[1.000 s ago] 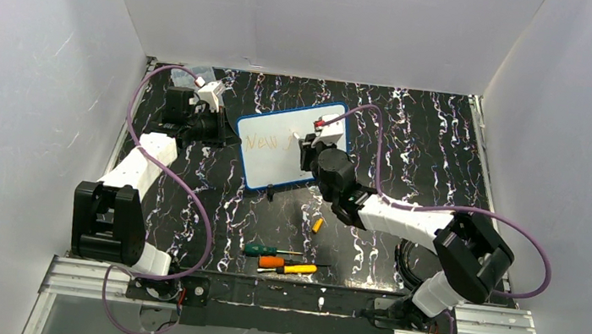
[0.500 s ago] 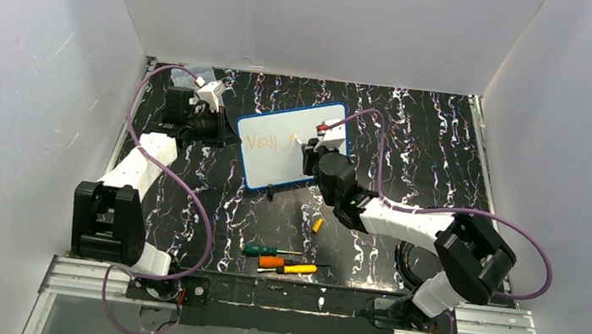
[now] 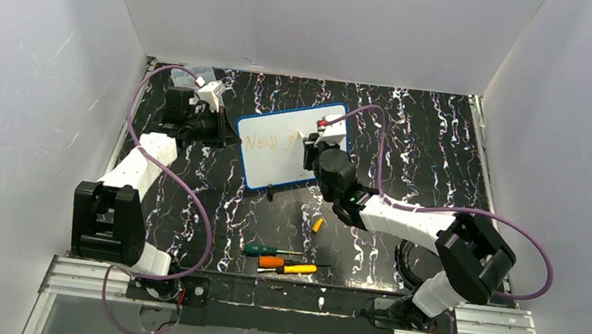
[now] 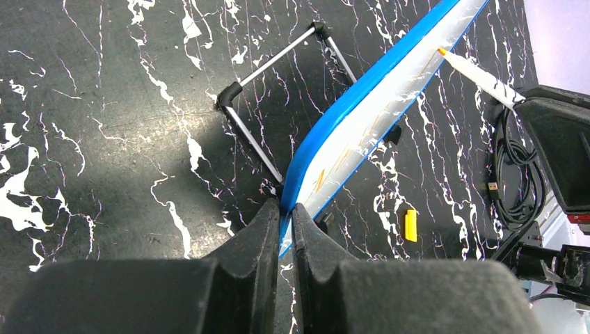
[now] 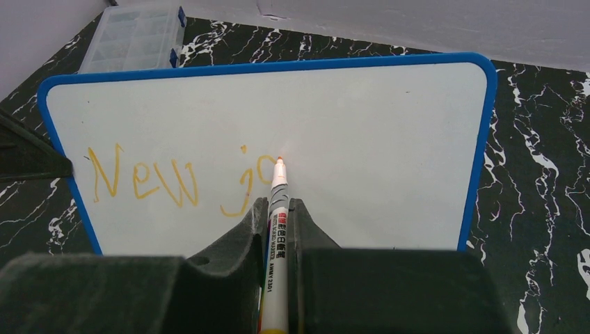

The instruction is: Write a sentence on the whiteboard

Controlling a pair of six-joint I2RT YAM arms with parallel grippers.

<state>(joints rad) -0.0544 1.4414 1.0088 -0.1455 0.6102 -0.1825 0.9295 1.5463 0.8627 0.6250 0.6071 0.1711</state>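
The whiteboard [image 3: 277,154] with a blue frame stands tilted on black feet at mid table; it fills the right wrist view [image 5: 389,153] and shows edge-on in the left wrist view [image 4: 362,118]. Orange writing [image 5: 146,181] reads "New jo", the "o" partly behind the pen. My right gripper [image 5: 278,209] is shut on a white marker [image 5: 277,264] whose orange tip [image 5: 280,161] touches the board. My left gripper [image 4: 286,209] is shut on the board's blue left edge.
A clear plastic compartment box [image 5: 132,38] sits behind the board at the back left. A yellow marker cap [image 3: 317,224] and three screwdrivers [image 3: 281,261] lie in front. A black cable coil [image 3: 410,262] lies by the right arm.
The marker tip moved slightly right and the "o" after "j" has been drawn. The left arm and the board have not moved.
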